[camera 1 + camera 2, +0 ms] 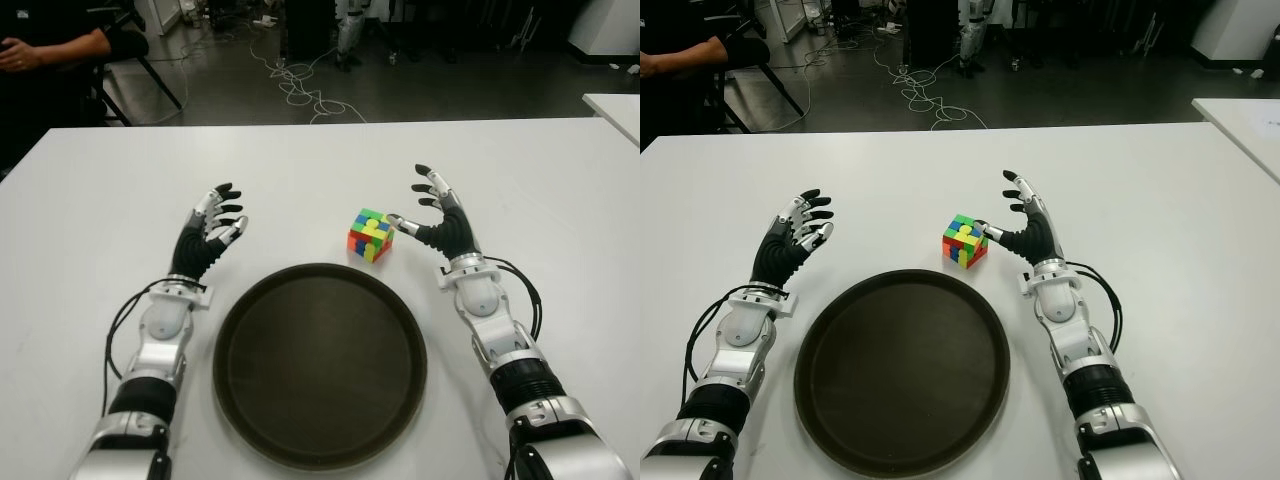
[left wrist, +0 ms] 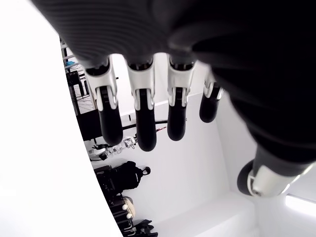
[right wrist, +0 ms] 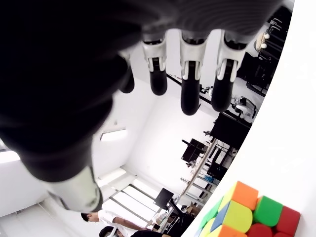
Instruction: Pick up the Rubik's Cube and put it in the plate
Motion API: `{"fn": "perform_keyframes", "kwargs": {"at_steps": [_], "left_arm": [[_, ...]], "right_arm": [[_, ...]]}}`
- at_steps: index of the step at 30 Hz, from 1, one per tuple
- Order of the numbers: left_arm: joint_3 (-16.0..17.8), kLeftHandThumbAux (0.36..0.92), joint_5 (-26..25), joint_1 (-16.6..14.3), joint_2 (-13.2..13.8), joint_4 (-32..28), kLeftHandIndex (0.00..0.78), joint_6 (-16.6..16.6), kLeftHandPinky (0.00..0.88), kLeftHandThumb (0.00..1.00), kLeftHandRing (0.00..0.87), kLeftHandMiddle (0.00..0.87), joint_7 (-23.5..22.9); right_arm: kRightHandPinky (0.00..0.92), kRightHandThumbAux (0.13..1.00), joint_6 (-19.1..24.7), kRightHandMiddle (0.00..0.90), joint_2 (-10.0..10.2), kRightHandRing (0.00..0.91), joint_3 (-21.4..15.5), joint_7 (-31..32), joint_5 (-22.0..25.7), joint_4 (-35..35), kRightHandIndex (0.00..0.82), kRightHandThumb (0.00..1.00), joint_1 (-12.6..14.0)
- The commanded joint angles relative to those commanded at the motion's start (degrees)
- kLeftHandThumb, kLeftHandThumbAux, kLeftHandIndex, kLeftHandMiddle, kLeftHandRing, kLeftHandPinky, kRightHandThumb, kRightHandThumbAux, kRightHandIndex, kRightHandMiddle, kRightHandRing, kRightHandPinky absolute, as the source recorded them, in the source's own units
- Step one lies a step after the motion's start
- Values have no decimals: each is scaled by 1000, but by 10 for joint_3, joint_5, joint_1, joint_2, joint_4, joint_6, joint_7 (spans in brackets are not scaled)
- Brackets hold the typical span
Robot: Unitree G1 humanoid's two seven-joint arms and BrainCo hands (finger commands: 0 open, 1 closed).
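The cube (image 1: pixel 370 235) sits on the white table (image 1: pixel 320 160), near the middle, just past the far rim of the plate (image 1: pixel 320 365), slightly toward the right edge and apart from the rim. The plate is dark, round and bare, lying close to the near edge of the table.

The right hand (image 1: pixel 440 215) is just beside the cube on its right. Its fingers (image 3: pixel 190 96) are spread wide and grip nothing; the thumb tip reaches the cube's upper right corner, though whether it truly touches is hard to tell. In the right wrist view only part of the cube shows, cut off at the picture's corner.

The left hand (image 1: pixel 212 232) shows to the left of the plate's far rim, fingers loosely extended and holding nothing; it is held above the table.

Past the far edge, cables (image 1: pixel 300 85) trail on the dark floor, and a person's arm (image 1: pixel 50 48) is cut off at the far left corner.
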Motion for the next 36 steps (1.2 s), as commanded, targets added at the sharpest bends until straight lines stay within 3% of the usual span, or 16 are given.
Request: {"fn": "perform_keyframes", "kwargs": {"at_steps": [23, 36], "left_arm": [[-1, 582, 6, 0, 2, 8, 143, -11, 200, 152, 212, 202, 6], [-1, 573, 2, 3, 3, 1, 147, -7, 242, 145, 225, 203, -1]], "right_arm": [[231, 755, 6, 123, 0, 177, -2, 12, 10, 0, 97, 220, 0], [222, 754, 13, 132, 0, 176, -2, 1, 3, -3, 100, 233, -1]]}}
